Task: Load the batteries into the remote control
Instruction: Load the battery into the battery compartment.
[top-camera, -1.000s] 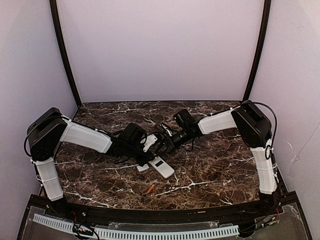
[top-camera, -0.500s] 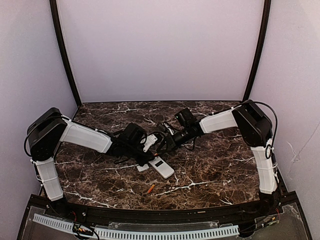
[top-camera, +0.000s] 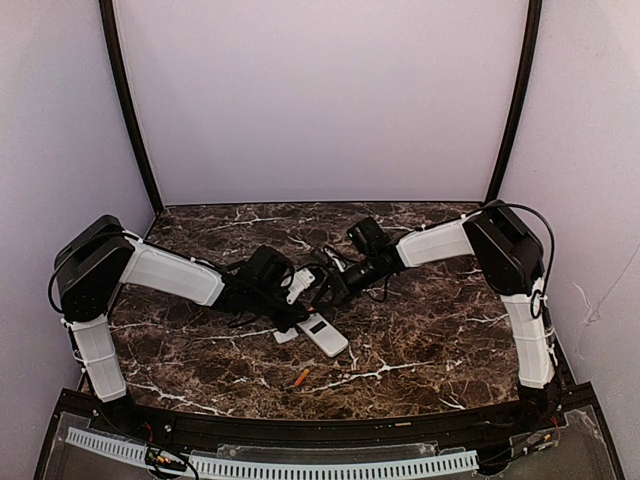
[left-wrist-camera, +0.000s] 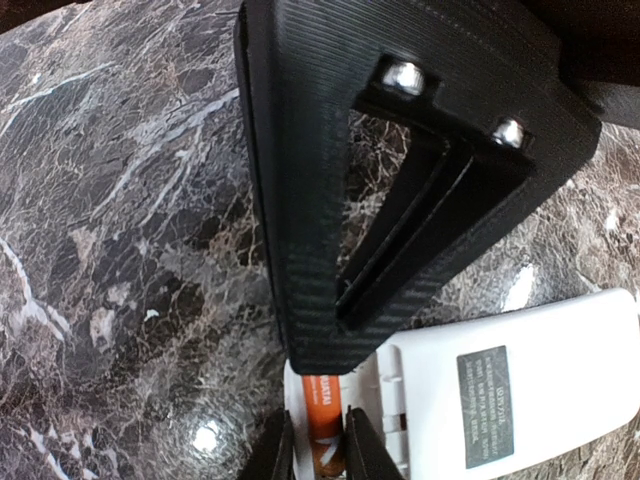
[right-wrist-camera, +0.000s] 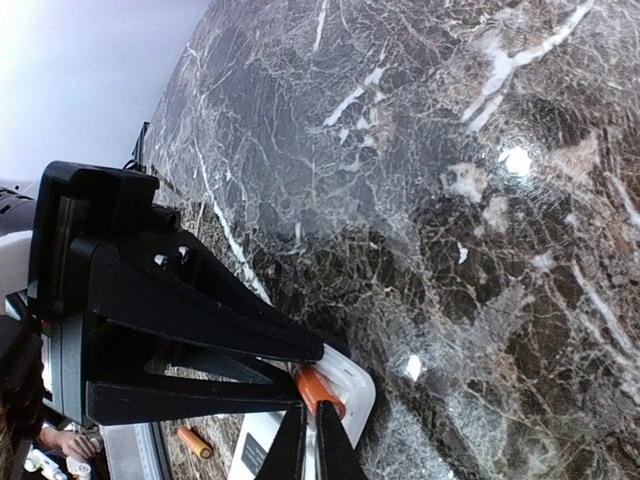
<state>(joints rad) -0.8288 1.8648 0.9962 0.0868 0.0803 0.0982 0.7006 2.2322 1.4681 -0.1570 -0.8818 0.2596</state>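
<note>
The white remote control (top-camera: 324, 337) lies back up on the marble, with its battery bay open at its far left end. In the left wrist view its grey label shows on the white back (left-wrist-camera: 560, 370). One orange battery (left-wrist-camera: 322, 405) lies in the bay. My left gripper (left-wrist-camera: 320, 445) is part open around it, one finger on each side. My right gripper (right-wrist-camera: 310, 440) is shut, with its tips against the same battery (right-wrist-camera: 318, 385) at the remote's end (right-wrist-camera: 352, 380). The second battery (top-camera: 300, 377) lies loose in front of the remote, and the right wrist view shows it too (right-wrist-camera: 193, 440).
A small white cover plate (top-camera: 286, 335) lies just left of the remote. Both grippers (top-camera: 303, 315) (top-camera: 318, 297) meet closely over the remote's end, fingers nearly crossing. Dark marble table (top-camera: 430, 330) with purple walls around it.
The right arm shifted slightly right and then back. The left arm, the remote and the loose battery have not moved.
</note>
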